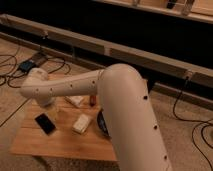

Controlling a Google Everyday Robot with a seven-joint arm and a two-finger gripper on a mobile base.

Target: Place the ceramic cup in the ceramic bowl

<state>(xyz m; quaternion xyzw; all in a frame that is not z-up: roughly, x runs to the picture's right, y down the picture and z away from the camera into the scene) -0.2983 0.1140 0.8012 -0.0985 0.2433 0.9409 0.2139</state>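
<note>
Arm [125,95] fills my view over the table [65,142]. Bowl [101,126] sits on the right, half behind the arm. Phone [45,123] is on the left. Gripper [48,103] is low at back-left, beyond the phone; I can't tell its grip. I can't make out the cup.

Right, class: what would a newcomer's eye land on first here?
The huge white arm sweeping from the lower right across the wooden table. Its gripper hangs at the far left, just beyond the black phone; the black ceramic bowl peeks from behind the arm.

The hand [50,104] hangs above the table [60,142], near the phone [45,123].
</note>
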